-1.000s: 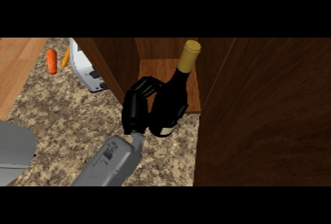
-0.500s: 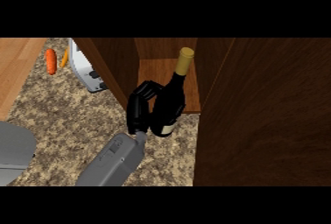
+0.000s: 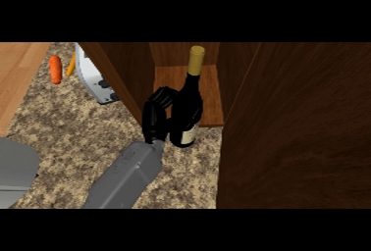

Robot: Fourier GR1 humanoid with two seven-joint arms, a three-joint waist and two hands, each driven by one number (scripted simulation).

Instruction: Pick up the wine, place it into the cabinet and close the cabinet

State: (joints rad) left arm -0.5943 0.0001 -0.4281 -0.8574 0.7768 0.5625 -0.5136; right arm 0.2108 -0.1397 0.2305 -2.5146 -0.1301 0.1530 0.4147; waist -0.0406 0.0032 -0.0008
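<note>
The wine bottle (image 3: 190, 98) is dark, with a yellow cap and a pale label low on its body. It stands nearly upright at the front edge of the open wooden cabinet (image 3: 210, 90), its neck over the cabinet floor and its base by the speckled counter (image 3: 72, 132). My left hand (image 3: 156, 115) is curled round the bottle's left side, with the grey forearm rising from the lower edge. The cabinet door (image 3: 304, 127) stands open at the right as a wide dark wood panel. A grey object shows at the far left.
The cabinet's left wall (image 3: 119, 73) stands close to my left hand. A white toaster (image 3: 98, 81) sits behind that wall. A carrot (image 3: 55, 69) lies beside it at the border of the light wooden surface (image 3: 22, 73).
My left hand has hardly moved. The bottle has tipped more upright, and its cap has shifted left.
</note>
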